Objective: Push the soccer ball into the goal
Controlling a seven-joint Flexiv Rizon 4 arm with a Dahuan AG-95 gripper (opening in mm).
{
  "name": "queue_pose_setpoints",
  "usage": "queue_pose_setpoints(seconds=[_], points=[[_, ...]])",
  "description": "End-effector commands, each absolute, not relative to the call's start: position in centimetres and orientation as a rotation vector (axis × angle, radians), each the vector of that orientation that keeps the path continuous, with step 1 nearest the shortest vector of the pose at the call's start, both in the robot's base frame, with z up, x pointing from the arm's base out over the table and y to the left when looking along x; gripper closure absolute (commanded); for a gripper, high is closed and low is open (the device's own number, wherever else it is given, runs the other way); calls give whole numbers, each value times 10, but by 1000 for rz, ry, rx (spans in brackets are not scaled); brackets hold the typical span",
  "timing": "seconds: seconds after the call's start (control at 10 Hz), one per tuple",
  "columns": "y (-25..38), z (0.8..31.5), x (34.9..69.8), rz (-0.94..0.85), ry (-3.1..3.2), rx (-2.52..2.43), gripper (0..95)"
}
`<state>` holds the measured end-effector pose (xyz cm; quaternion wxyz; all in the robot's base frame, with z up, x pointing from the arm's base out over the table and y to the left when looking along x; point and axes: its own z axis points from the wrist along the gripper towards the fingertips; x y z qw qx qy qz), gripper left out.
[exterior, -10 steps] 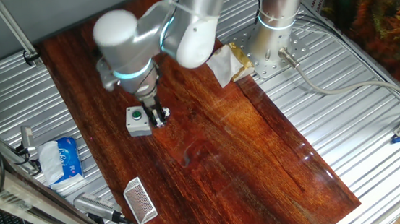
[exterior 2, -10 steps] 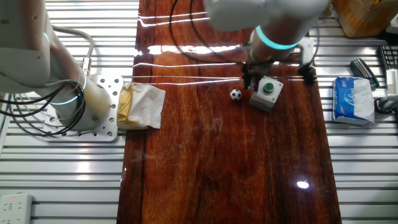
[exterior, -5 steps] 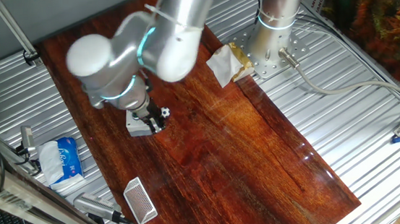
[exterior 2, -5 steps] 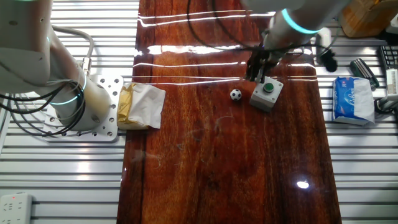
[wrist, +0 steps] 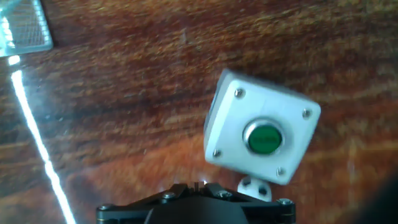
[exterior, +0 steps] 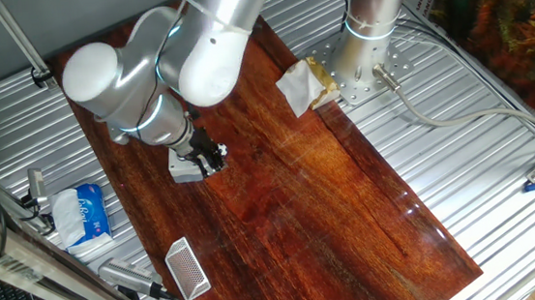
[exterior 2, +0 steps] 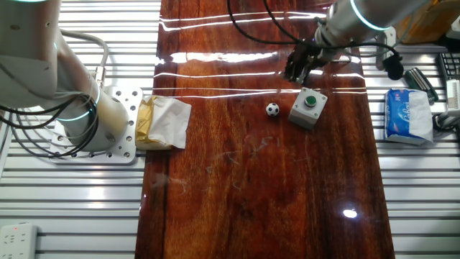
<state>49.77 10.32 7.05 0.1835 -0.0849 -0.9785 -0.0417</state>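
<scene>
Gripper (exterior 2: 299, 65), jaw state unclear, hovers at 1 o'clock of soccer ball (exterior 2: 272, 109) to push it toward goal (exterior: 187, 269)

A grey button box (exterior 2: 308, 108) with a round green button (wrist: 264, 138) on top sits on the dark wooden board (exterior 2: 266, 187), turned a little askew to the board's edges. Off the board, on the ribbed metal table (exterior 2: 417, 194), lies a blue-and-white packet (exterior 2: 409, 115) — tissues, perhaps, though the print is too small to read. At the board's other edge a crumpled white-and-yellow wrapper (exterior 2: 162, 122) rests beside a perforated metal base plate (exterior 2: 123, 147). A thick grey cable (exterior: 439, 115) trails across the ribbed surface.
</scene>
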Motion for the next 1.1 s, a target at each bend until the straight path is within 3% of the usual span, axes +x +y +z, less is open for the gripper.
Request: queue_pose_setpoints(seconds=[0.1, 1.1], points=[[99, 67, 493, -113, -2784, -220, 950], [109, 114, 481, -28, -2829, -354, 950]])
